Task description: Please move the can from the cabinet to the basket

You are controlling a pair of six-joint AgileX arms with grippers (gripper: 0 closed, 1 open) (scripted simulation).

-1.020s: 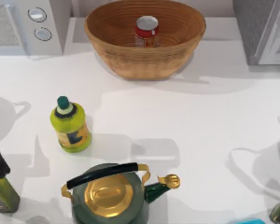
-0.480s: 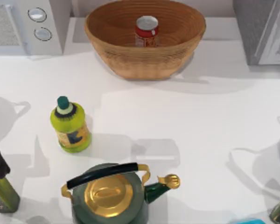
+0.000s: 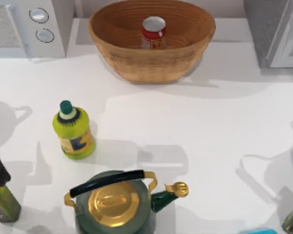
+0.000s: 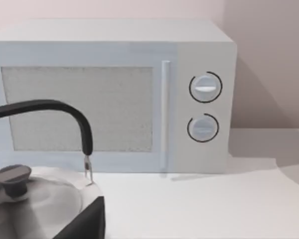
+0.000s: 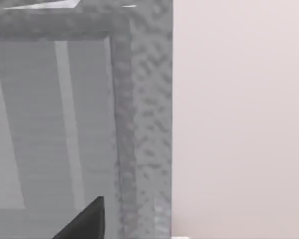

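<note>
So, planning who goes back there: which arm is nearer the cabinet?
Right. The right arm's wrist camera faces the cabinet close up, at the table's right; the left arm's faces the microwave, at the table's left.

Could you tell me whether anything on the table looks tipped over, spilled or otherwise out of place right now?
Nothing stands out. The can stands upright inside the basket, the yellow-green bottle and the green kettle are upright on the white table, and no spill or damage shows.
</note>
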